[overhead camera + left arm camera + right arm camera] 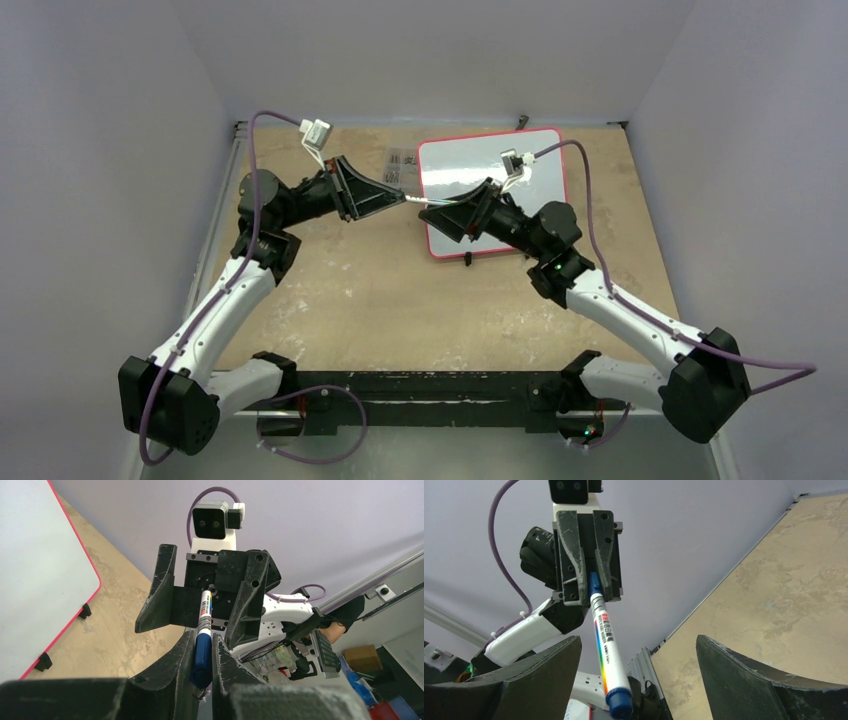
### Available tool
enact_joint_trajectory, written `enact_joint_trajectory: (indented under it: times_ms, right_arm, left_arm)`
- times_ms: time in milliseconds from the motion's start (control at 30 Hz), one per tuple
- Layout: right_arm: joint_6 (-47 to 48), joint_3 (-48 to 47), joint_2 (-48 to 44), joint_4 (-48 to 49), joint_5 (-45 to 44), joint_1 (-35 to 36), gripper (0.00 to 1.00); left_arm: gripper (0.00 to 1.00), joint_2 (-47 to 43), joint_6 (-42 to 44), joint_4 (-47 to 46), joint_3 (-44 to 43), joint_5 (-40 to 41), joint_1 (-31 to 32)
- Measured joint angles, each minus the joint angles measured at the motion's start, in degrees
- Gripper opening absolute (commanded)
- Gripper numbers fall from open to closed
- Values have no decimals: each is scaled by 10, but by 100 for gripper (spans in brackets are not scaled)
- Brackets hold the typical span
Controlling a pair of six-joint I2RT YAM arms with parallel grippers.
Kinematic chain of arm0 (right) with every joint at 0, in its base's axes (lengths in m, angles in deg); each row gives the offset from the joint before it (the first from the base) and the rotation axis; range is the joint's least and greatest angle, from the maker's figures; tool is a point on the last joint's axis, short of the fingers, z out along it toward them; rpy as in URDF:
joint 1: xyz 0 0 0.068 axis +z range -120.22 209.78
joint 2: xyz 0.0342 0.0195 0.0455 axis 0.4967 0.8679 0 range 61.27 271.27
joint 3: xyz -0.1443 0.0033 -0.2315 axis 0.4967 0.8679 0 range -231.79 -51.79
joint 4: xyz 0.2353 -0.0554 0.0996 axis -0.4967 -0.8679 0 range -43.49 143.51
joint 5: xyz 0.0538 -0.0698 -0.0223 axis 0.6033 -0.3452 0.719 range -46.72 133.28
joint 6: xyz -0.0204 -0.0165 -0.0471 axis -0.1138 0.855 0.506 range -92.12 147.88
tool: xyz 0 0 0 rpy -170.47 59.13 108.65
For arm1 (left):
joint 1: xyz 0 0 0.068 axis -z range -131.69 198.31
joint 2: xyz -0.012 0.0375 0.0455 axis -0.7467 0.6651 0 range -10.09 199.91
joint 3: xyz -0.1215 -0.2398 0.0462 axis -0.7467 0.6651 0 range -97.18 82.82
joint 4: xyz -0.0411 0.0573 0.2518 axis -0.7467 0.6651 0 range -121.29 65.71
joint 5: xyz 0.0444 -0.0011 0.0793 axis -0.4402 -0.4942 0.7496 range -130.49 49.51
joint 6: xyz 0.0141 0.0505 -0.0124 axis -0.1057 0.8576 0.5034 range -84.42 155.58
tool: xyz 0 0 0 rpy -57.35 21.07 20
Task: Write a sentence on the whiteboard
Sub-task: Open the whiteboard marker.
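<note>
Whiteboard (455,165): flat on the bench (350,290), at about 1 o'clock of it in the top view; red frame, two small black feet on the near edge.
Sentence: none to be seen; the visible part of the board (40,555) blank, the rest hidden under the right arm.
Marker (420,200): in the air above the 9 o'clock edge of the board, not touching it; long axis about 9 to 3 o'clock, from one tool toward the other; white barrel, blue at both ends (606,645).
Left tool (398,196): narrow, clamped on one blue end of the marker (204,615).
Right tool (440,208): wide, one finger on each side of the free blue end, touching nothing as far as visible (636,645).
Deciding relation: marker straight ahead of the right tool, at its 9 o'clock, barrel lined up with the gap; board directly below, nearer to the right arm.
Step, as judged: handover or uncapping, writing not yet begun.
Risk, as judged: pull off the axis, marker slipping.
Containers: a brown box and red and blue bins, beyond the bench.
</note>
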Motion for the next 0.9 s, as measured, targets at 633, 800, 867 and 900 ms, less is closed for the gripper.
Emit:
enact_joint_trajectory:
  times_ms: [633,800,867,900]
  right_arm:
    - [-58,-26,93,116,12,17,40]
    - [-65,-26,92,141,13,19,43]
    - [-69,-26,92,151,13,19,43]
    - [-71,-26,92,156,13,19,43]
  left_arm:
    - [0,0,17,25,2,22,1]
    - [0,0,17,23,6,27,1]
    - [0,0,17,21,6,27,2]
    - [0,-1,17,20,6,27,2]
